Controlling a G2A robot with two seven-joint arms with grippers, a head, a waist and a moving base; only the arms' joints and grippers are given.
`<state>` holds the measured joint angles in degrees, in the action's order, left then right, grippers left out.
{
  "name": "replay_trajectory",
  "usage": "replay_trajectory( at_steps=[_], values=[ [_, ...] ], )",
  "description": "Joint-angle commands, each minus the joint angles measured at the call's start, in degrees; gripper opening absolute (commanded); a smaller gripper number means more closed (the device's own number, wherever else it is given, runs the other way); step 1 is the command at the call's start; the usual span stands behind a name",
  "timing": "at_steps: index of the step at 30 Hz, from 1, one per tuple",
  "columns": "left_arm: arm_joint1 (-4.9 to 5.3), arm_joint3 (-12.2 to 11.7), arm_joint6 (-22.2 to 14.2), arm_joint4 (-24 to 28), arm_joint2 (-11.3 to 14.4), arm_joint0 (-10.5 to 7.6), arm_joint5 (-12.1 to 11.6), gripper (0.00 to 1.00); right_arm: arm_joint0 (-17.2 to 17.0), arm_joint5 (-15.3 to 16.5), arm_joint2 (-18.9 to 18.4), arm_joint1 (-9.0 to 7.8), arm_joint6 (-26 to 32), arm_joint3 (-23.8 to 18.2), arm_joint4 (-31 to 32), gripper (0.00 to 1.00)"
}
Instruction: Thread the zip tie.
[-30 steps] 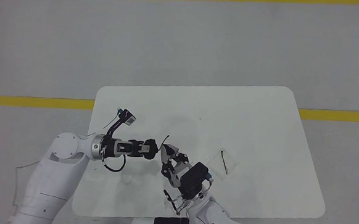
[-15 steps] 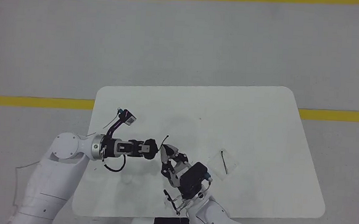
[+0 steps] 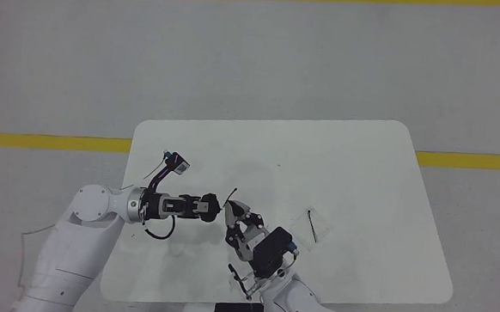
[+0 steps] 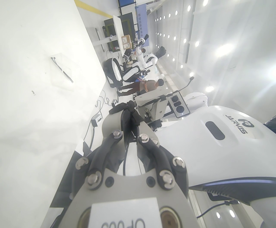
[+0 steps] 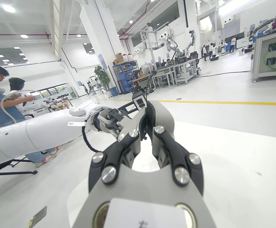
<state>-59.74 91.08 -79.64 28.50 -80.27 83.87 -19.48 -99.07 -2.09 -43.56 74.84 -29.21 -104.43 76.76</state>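
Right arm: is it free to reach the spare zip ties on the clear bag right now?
Probably not yet. The spare zip ties lie near it on the table with nothing between, but the right tool is shut on the held zip tie, which the left tool grips too; it must release first.

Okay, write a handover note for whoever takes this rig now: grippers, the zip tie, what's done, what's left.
Left gripper: shut on the zip tie.
Right gripper: shut on the same tie, tip to tip with the left, above the table.
Spare ties lie in a clear bag on the table.
Done: tie lifted, held by both.
Left: threading; whether the tail has entered the head cannot be seen, so check first.
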Motion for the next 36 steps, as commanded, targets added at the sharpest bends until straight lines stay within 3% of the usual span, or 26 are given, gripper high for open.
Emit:
replay_trajectory(
  at_steps=[1,36],
  values=[
    [0.00,0.00,0.00,0.00,0.00,0.00,0.00,0.00,-0.02,0.24,-0.02,-0.01,0.12,0.01,0.00,0.00],
    [0.00,0.00,0.00,0.00,0.00,0.00,0.00,0.00,0.16,1.07,-0.06,0.05,0.94,0.61,-0.67,0.00]
  ],
)
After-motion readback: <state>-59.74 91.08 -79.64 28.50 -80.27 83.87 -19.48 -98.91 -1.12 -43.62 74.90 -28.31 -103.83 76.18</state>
